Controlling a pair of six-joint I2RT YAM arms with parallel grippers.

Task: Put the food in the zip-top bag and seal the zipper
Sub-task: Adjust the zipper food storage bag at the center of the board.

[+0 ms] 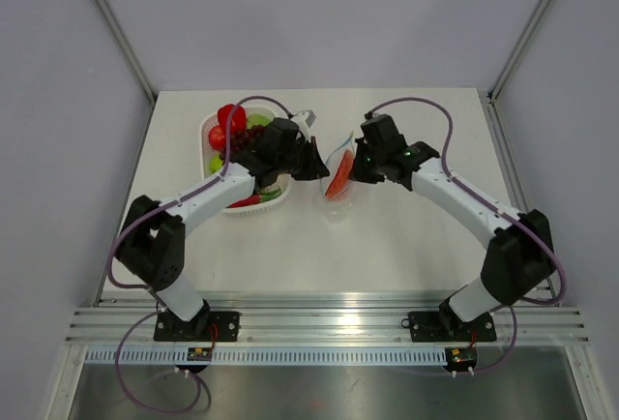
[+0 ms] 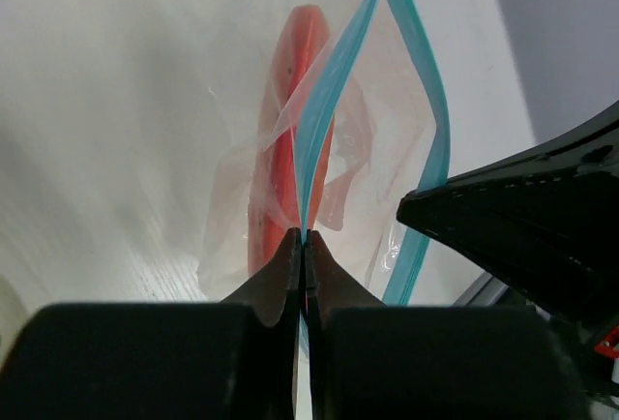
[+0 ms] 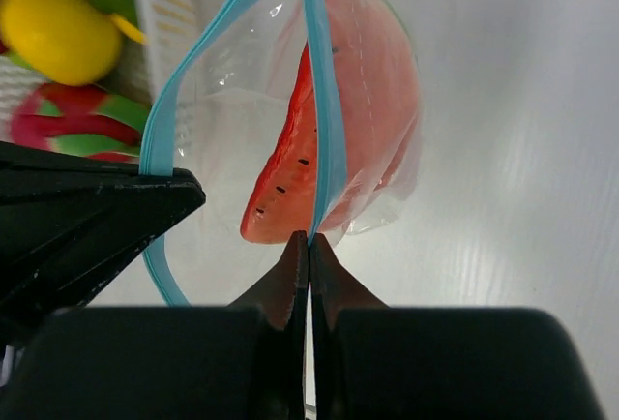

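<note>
Here, my left gripper [image 2: 304, 236] and right gripper [image 3: 309, 238] each pinch a zipper [image 3: 327, 101] lip, holding the zip-top bag [image 3: 222, 120] open in the air to shake the watermelon down.

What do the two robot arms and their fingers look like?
White tubular links, black joint housings and bases; a purple cable loops along each arm. The left gripper and right gripper are black, their fingers dark wedges tapering to thin tips. A green light shows near the right wrist.
</note>
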